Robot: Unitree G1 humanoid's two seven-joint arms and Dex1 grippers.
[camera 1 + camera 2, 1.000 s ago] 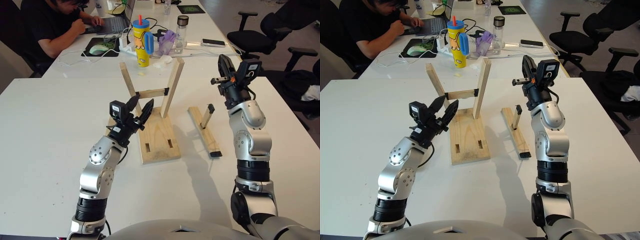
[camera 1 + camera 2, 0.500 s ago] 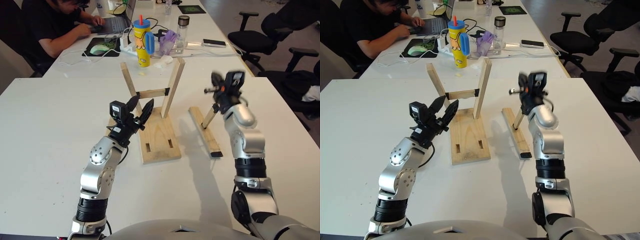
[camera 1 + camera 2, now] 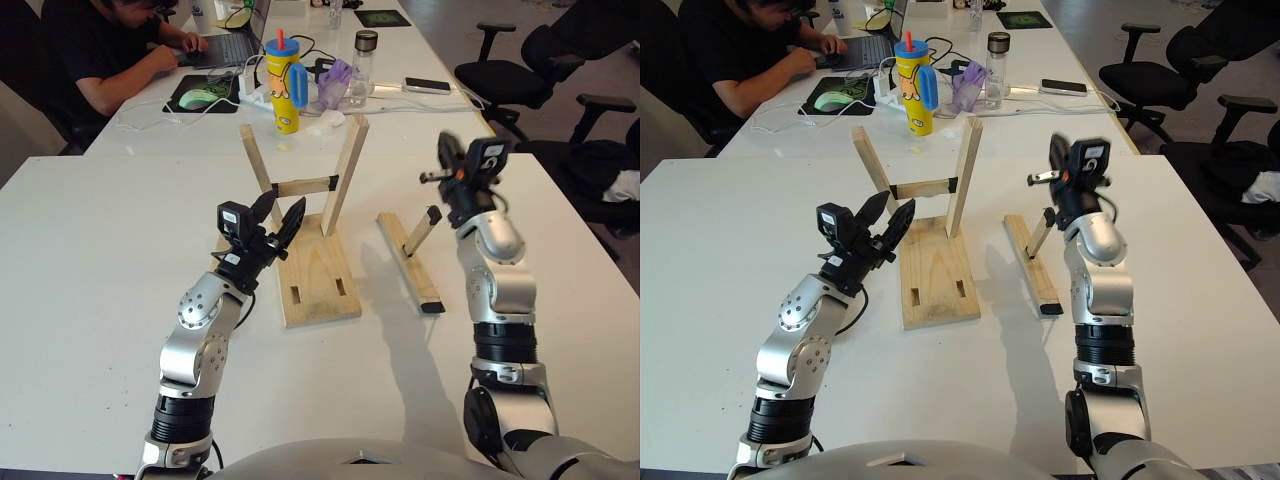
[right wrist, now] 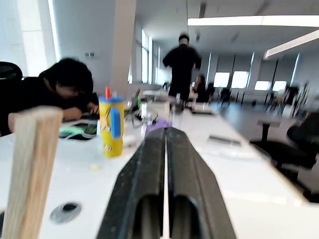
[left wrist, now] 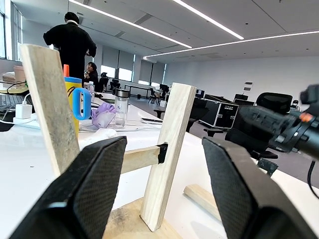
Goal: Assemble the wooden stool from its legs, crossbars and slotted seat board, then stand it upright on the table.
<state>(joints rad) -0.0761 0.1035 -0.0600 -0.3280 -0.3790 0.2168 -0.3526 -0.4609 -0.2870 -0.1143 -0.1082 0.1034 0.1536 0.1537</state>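
Observation:
The slotted seat board [image 3: 318, 280] lies flat on the white table [image 3: 100, 260]. Two legs [image 3: 345, 175] joined by a crossbar [image 3: 303, 186] stand up from its far end. A second leg piece [image 3: 410, 265] lies on the table to the right, its short bar [image 3: 423, 230] tilted upward. My left gripper [image 3: 280, 215] hovers open just left of the standing frame, and its fingers [image 5: 84, 194] frame the legs. My right gripper [image 3: 447, 155] is shut on nothing, held in the air above the far end of the lying piece. A wooden leg end [image 4: 30, 169] shows beside the right gripper [image 4: 166, 164].
A yellow cup [image 3: 284, 85], a bottle [image 3: 364, 55], a phone [image 3: 428, 85] and cables sit on the far table, where a person works at a laptop. Office chairs [image 3: 520, 70] stand off the right side. Bare table lies left of and in front of the seat board.
My right gripper dropped lower toward the lying leg piece, swinging left and then back to the right. The left arm and the wooden parts stayed put.

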